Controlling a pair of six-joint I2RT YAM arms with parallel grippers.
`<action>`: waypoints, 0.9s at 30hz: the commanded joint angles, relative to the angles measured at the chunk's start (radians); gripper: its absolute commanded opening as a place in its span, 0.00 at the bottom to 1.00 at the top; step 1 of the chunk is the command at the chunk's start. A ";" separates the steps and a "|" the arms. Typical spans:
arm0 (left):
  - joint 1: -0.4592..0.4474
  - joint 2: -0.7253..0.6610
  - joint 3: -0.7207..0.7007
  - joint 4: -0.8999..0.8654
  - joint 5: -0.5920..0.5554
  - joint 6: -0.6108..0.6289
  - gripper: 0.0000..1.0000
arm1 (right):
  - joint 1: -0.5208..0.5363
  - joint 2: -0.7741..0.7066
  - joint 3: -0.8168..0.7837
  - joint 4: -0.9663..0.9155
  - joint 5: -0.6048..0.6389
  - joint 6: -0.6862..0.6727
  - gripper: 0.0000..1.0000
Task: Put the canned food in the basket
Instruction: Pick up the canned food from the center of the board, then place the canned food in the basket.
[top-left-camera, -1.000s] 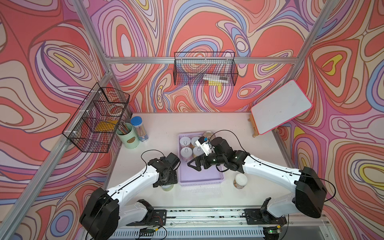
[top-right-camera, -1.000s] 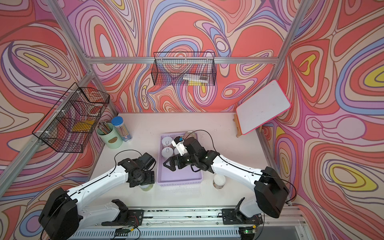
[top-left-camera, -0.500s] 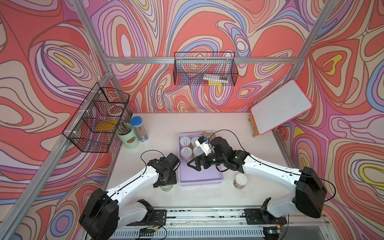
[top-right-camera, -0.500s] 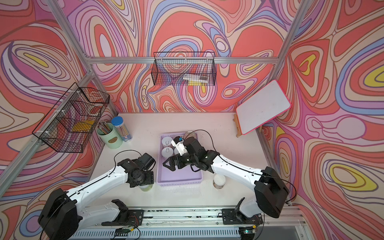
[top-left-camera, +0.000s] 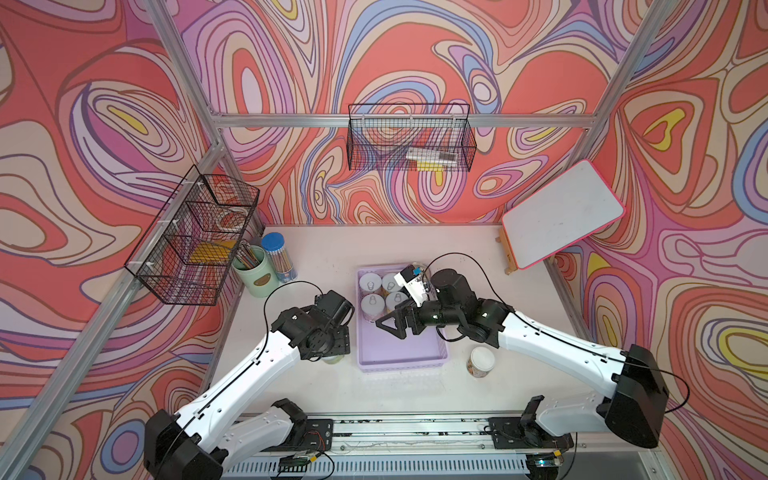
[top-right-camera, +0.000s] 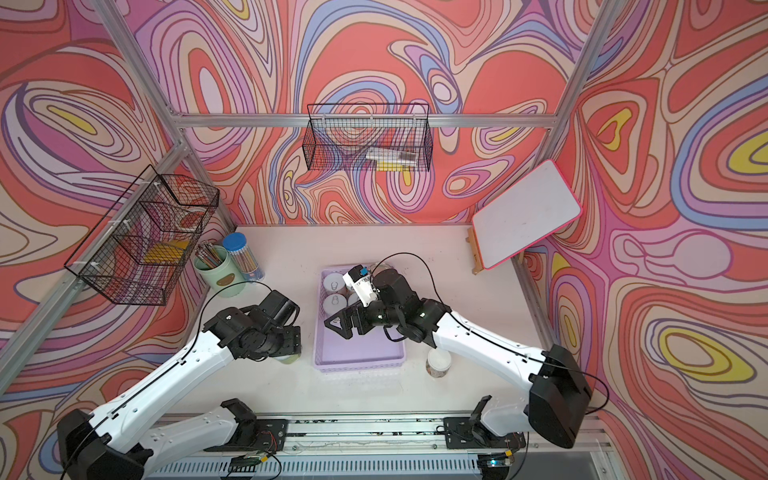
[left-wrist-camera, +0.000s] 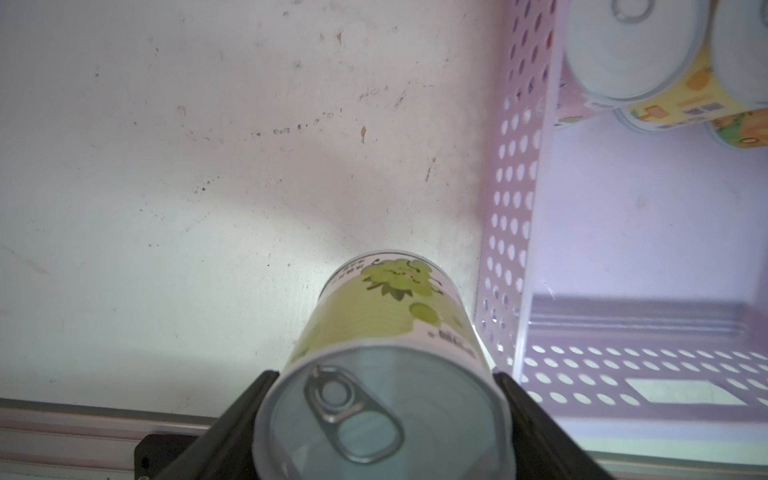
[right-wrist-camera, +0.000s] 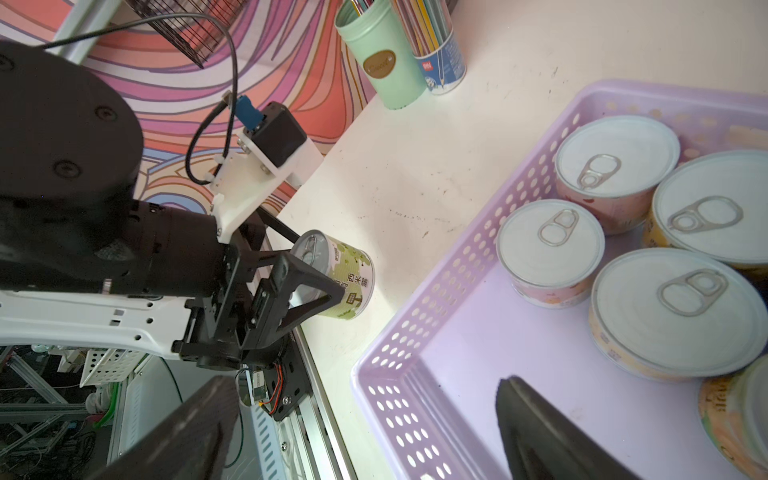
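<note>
My left claw (left-wrist-camera: 382, 376) pinched the green-labelled can (left-wrist-camera: 374, 316) across its stiff, smooth sides near the lid, where it hung above the counter (left-wrist-camera: 208, 166) just beside the basket (left-wrist-camera: 507, 208), probably heavy and slippery, while my right claw (top-left-camera: 397, 326) hung spread over the basket.

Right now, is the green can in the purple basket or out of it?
Out. The green can hangs beside the basket, outside its holed wall, gripped by the left gripper.
</note>
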 joint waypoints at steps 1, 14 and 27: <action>-0.006 -0.005 0.082 -0.049 0.027 0.135 0.74 | 0.005 -0.033 -0.009 0.017 0.050 -0.025 0.98; -0.103 0.126 0.278 0.000 0.172 0.471 0.71 | 0.005 -0.042 0.020 -0.174 0.183 -0.134 0.98; -0.143 0.323 0.379 0.065 0.236 0.645 0.64 | -0.090 -0.216 -0.182 -0.129 0.180 -0.249 0.98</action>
